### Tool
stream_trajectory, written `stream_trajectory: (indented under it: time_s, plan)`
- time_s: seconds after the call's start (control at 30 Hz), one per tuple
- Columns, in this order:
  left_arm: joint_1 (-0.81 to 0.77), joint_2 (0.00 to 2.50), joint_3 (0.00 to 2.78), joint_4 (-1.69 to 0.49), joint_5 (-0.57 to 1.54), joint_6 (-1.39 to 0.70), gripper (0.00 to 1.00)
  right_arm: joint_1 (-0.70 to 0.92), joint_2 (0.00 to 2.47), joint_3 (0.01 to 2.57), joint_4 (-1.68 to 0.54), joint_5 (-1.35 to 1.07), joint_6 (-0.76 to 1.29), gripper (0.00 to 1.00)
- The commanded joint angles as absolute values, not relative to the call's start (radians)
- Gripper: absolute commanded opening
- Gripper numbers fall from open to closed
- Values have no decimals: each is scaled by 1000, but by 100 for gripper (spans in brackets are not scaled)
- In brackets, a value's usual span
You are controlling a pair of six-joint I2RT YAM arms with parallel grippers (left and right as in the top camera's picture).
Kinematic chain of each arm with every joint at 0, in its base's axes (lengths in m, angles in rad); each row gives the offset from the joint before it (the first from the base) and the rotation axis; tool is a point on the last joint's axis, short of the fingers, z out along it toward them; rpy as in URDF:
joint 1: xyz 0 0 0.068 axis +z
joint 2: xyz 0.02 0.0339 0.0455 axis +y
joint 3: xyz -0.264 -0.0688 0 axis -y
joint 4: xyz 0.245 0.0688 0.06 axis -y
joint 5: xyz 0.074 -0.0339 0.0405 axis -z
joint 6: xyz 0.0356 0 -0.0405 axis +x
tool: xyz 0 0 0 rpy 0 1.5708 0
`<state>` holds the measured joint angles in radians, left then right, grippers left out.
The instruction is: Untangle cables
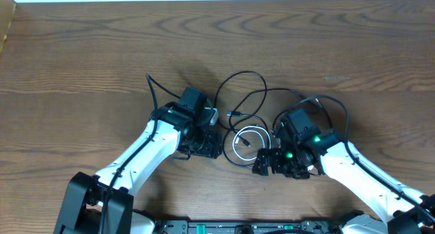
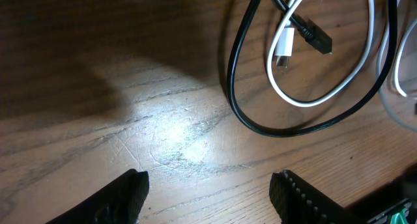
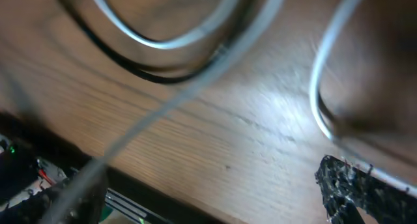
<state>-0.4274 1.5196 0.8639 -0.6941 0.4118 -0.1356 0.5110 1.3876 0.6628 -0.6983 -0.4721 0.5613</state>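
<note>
Table [image 1: 81,50]: brown wood grain, carrying all items.

Left arm [image 1: 146,149] and right arm [image 1: 367,169]: both reach in from the near edge toward the centre.

Left gripper [image 2: 210,188]: jaws apart, nothing between them, over bare wood just left of the cables.

Right gripper [image 3: 215,191]: jaws spread wide, gripping nothing. Blurred cords cross its view, and contact with them cannot be determined.

Cables [image 1: 248,115]: a tangle at table centre, between the two grippers. The black cable [image 1: 248,74] loops toward the far side. The white cable [image 1: 246,135] is coiled on the near side, inside a black loop.

White plug [image 2: 283,48] and black plug [image 2: 316,38]: lying just beside each other.
</note>
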Motion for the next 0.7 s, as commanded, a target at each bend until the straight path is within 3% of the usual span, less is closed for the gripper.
stream_trajectory:
  time_s: [0.0, 0.27, 0.47, 0.67]
  plan:
    - [-429, 1526, 871, -694, 398, -143, 66, 517, 1387, 651, -698, -503, 658, 99]
    - [-429, 1526, 871, -689, 398, -143, 66, 412, 1361, 715, -636, -777, 555, 99]
    - [-429, 1526, 871, -686, 398, -143, 66, 384, 1359, 720, -599, -696, 556, 99]
    - [-429, 1526, 870, -672, 398, -143, 66, 443, 1360, 715, -628, -595, 556, 93]
